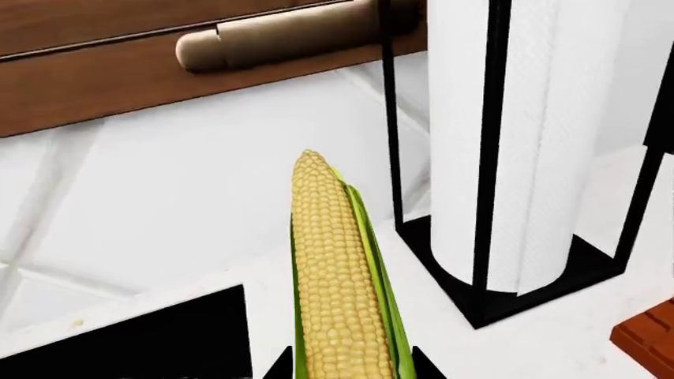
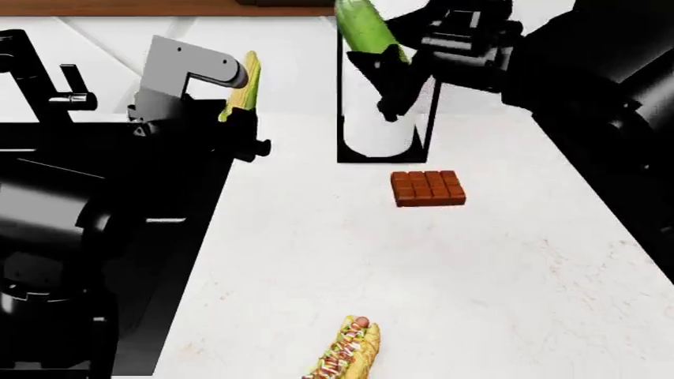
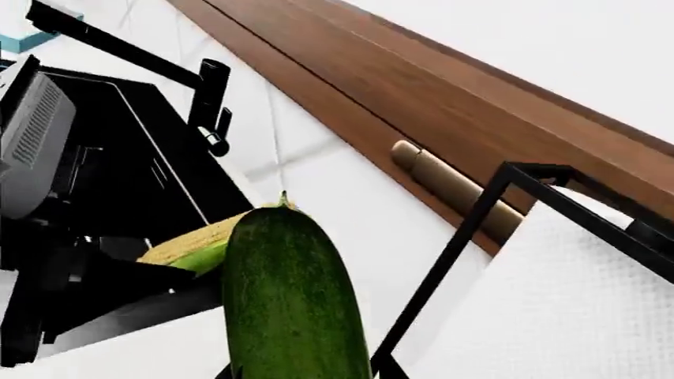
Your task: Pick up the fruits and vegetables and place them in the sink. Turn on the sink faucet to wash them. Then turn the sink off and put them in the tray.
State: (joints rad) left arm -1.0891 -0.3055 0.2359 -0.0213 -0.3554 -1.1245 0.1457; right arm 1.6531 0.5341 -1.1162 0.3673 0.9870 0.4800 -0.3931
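Rising from the left pincer [image 1: 348,365], the corn cob [image 1: 337,276] stands gripped beside a paper towel holder [image 1: 495,158]. Head view — right pincer [image 2: 406,75] holds the cucumber [image 2: 365,25] high above the table [image 2: 474,260]; chocolate bar [image 2: 428,189] and hot dog [image 2: 348,351] lie there, the sink [image 2: 100,189] to the left. Right wrist view — faucet [image 3: 211,99] beyond the cucumber; no readable writing.

corn cob [image 2: 241,85]: yellow, green husk, upright, upper left, raised | cucumber [image 2: 365,28]: smooth green, tilted, top centre, raised | sink [image 2: 158,221]: black, left
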